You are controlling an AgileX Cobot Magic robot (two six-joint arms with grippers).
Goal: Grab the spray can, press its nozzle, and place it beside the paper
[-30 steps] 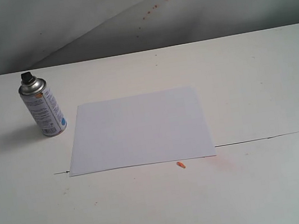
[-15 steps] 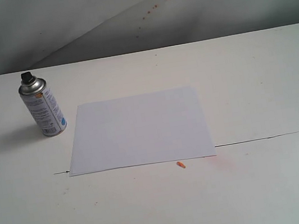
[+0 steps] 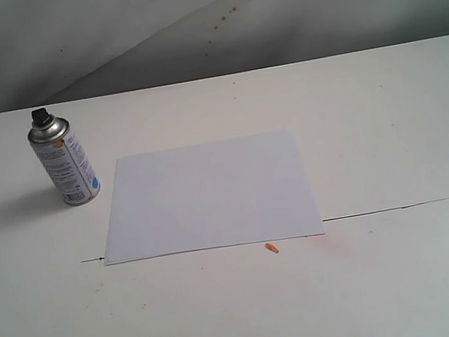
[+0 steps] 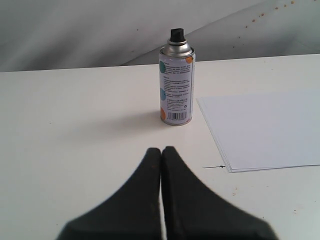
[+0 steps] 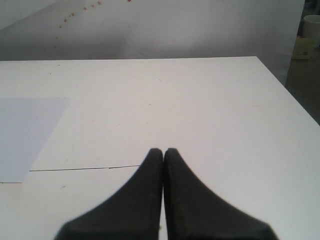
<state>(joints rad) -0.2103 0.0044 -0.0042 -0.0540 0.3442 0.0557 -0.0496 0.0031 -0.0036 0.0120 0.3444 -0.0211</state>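
On the white table (image 3: 369,111), toward the left of the exterior view, the spray can (image 3: 64,164) stands upright with its black nozzle (image 3: 42,118) on top. It sits near the far left corner of the paper (image 3: 207,195), a small gap apart. The paper lies flat mid-table, and a small orange fleck (image 3: 271,248) lies just off its near edge. Compared with a second ago, nothing differs: can, paper and fleck sit in the same places. The left gripper (image 4: 161,150) has its jaws pressed together on nothing and points toward the can, well apart from it. The right gripper (image 5: 163,151) is likewise pressed together over bare table.
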